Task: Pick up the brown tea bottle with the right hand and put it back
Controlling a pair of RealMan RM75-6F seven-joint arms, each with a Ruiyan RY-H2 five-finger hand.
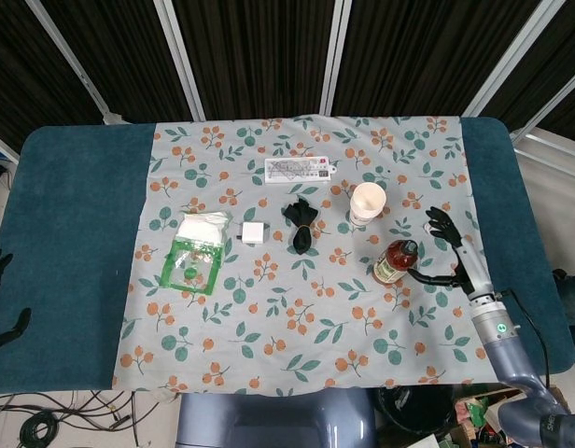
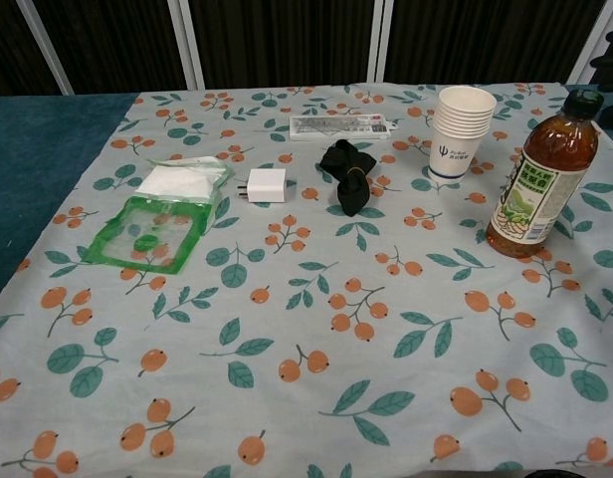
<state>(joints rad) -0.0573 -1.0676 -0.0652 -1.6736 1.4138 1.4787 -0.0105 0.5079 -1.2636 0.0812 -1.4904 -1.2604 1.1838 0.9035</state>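
The brown tea bottle [image 1: 393,262] stands upright on the floral cloth [image 1: 269,327], right of centre in the head view, just below the stack of paper cups [image 1: 367,202]. The right hand [image 1: 453,250] hovers just right of the bottle, fingers [image 1: 439,222] spread, holding nothing. The left hand [image 1: 0,297] sits at the far left edge; finger state cannot be determined.

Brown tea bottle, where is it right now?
The brown tea bottle stands upright on the table's right side, just in front of the paper cups.
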